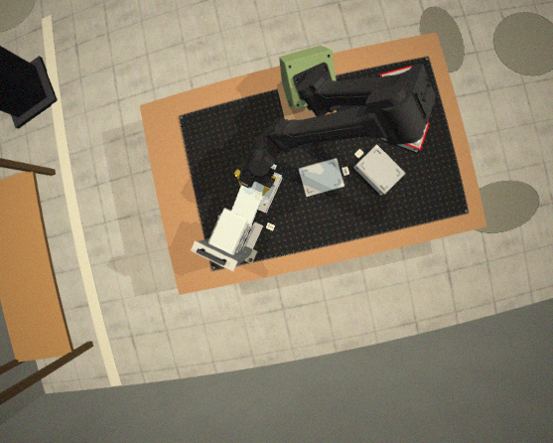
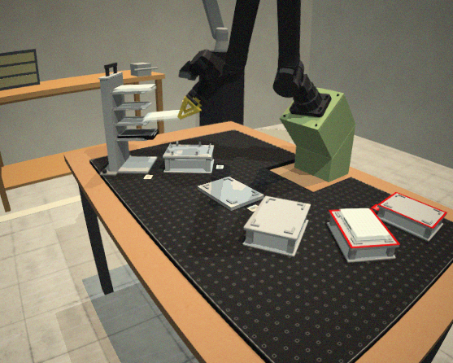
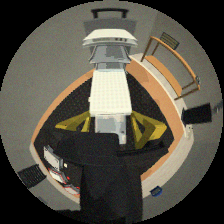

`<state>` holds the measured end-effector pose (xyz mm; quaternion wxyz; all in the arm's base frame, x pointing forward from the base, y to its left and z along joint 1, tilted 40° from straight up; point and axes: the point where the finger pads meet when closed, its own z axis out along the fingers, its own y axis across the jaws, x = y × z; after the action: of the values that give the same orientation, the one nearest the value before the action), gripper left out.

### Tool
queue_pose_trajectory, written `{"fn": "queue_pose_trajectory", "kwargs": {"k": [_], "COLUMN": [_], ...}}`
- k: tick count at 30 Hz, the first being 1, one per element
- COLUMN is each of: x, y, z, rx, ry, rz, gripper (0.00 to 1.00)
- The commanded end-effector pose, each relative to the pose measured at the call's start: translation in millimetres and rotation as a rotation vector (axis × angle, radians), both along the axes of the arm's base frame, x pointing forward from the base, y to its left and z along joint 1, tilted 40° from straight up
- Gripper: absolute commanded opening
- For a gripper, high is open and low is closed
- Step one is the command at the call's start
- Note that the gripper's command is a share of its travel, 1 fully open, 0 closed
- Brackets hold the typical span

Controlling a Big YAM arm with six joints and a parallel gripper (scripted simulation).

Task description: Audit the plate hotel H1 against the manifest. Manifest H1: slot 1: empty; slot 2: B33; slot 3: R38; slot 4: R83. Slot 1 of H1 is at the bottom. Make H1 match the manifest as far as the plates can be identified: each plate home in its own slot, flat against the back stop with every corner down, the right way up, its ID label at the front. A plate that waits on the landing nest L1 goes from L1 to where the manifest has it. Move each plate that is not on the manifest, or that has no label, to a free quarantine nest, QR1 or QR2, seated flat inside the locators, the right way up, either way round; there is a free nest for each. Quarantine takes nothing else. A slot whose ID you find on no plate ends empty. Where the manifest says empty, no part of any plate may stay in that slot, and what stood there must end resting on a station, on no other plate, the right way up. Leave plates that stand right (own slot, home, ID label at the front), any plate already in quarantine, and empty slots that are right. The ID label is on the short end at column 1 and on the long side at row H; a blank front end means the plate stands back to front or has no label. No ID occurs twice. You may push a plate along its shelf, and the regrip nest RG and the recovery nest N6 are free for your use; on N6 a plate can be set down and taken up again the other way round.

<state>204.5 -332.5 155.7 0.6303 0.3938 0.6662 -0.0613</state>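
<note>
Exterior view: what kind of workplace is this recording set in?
Probably a lab automation bench: a slotted plate hotel holding microplates, several plate nests, two edged in red, and a single arm on a green pedestal, its gripper holding a white plate at the hotel.

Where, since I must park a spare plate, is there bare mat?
The mat's near stretch, between the table edge and the grey nest. Crowded by the hotel, where the gripper holds a white plate.

No ID label can be read on the white plate (image 3: 109,90) in any view. Its near end is in plain view between the yellow fingers. The small tags (image 2: 148,177) on the desk (image 2: 119,228) are too small to read.
</note>
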Motion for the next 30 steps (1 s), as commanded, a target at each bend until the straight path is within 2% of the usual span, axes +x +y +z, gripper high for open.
{"fn": "queue_pose_trajectory", "kwargs": {"k": [1,28,30], "x": [8.0,3.9,11.1], "y": [-13.7,-13.4,-18.1], "z": [18.6,18.2,23.7], "rx": [-0.024,-0.038,-0.045], "ry": [-0.017,-0.013,-0.024], "rz": [0.003,-0.006,0.003], "gripper": [0.86,0.86,0.86]}}
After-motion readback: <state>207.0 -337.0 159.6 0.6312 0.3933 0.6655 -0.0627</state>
